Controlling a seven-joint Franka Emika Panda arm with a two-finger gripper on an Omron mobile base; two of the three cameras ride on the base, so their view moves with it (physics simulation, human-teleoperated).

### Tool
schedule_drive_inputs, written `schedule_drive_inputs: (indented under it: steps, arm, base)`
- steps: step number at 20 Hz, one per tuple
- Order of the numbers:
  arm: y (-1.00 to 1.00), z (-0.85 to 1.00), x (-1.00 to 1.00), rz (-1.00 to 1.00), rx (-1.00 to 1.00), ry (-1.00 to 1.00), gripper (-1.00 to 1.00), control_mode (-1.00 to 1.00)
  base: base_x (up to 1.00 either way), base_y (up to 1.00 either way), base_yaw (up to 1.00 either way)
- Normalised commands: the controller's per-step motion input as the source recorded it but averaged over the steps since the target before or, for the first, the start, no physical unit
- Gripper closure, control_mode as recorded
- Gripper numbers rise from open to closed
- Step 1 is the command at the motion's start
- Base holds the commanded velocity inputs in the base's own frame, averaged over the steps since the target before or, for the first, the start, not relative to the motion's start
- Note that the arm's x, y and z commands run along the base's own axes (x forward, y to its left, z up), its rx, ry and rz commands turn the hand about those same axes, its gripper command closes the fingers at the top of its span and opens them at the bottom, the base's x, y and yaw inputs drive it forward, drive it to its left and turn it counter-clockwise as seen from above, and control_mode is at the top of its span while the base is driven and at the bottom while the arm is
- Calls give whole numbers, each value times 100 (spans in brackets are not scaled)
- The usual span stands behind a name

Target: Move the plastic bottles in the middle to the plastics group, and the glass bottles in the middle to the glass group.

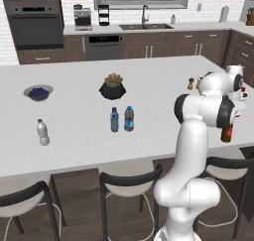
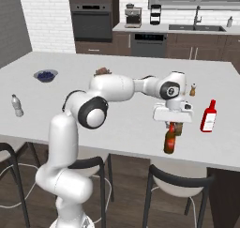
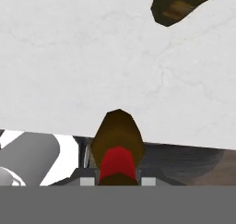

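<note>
Jaws clamped on the red neck of the brown bottle (image 2: 170, 141), which hangs upright above the bench (image 2: 122, 124) at its near edge, near the tall red bottle (image 2: 209, 116). The two blue-capped bottles (image 1: 122, 119) stand mid-bench, the white-capped bottle (image 1: 42, 132) far left.

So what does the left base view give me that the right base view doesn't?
Left base view: a pale blue water bottle and a blue-labelled water bottle side by side mid-counter; in the right base view the arm covers that spot.

Right base view: the claw shut on the red neck of the brown bottle, with the tall red bottle standing whole beside it.

Both: the brown bottle near the counter's front edge, the white-capped bottle, the blueberry bowl and the gold-necked bottle.
</note>
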Motion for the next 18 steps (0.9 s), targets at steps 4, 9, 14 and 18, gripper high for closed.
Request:
schedule_drive_inputs:
  steps: [4, 9, 14, 18]
  arm:
    - [-14, -11, 8, -12, -13, 0, 100, -100]
    - [-6, -9, 20, -14, -15, -2, 100, -100]
    - [0, -31, 1, -23, -2, -8, 100, -100]
    - [-21, -6, 0, -25, 0, -6, 100, -100]
  base:
    - [0, 0, 0]
    - [0, 0, 0]
    - [0, 0, 0]
    - [0, 0, 0]
